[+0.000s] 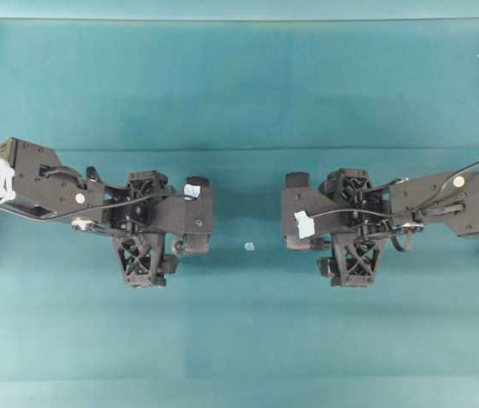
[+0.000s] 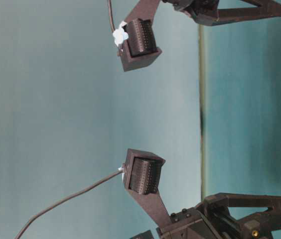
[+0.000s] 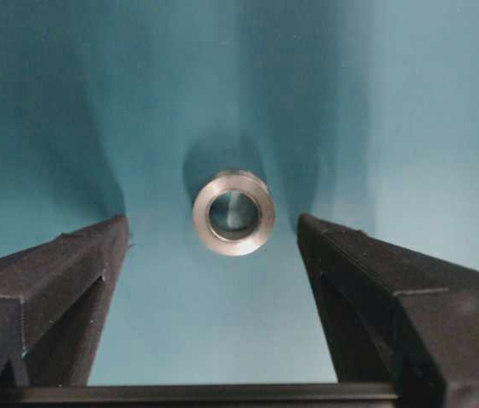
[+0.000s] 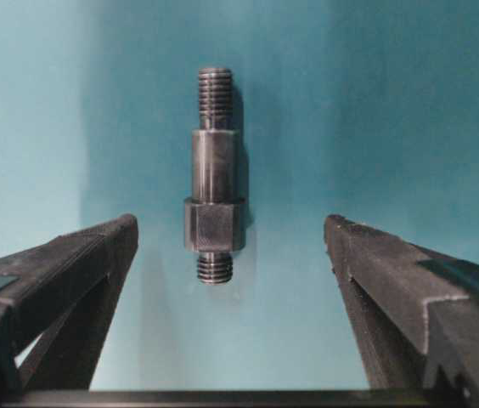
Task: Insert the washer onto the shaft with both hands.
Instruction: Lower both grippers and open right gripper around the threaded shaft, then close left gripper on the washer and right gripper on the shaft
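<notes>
Hovering released over the teal surface [image 1: 239,102], the left gripper [image 3: 214,234] frames the washer [image 3: 233,212] and the right gripper [image 4: 231,234] frames the shaft [image 4: 214,174], likely so each can descend on its own part. Overhead, the arms hide both parts; only a pale chip [image 1: 249,246] shows between them.

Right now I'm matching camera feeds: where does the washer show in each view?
Overhead: not visible.
Table-level: not visible.
Left wrist: washer at centre, lying between the open fingers of the left gripper.
Right wrist: not in it.
Shared landmark: the left gripper, left of centre in the overhead view.
</notes>
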{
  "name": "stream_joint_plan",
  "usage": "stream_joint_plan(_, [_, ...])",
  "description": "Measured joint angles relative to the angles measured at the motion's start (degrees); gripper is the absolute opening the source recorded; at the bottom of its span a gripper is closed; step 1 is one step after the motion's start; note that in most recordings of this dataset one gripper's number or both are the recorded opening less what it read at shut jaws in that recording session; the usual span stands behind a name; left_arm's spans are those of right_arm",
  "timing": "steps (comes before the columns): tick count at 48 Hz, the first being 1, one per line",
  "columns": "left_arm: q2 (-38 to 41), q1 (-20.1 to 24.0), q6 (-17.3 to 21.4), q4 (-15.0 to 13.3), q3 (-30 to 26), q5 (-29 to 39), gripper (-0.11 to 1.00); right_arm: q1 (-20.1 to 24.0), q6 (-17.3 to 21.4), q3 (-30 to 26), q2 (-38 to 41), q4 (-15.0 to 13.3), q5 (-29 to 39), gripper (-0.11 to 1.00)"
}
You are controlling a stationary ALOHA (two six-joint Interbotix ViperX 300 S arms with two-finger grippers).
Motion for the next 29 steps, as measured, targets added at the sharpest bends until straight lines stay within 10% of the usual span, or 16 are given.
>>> stream_joint_plan(29, [0.7,-0.8,-0.7,0.0,-0.4,-0.9,0.88,0.0,-0.1,0.4,1.0,0.1,-1.0,0.90])
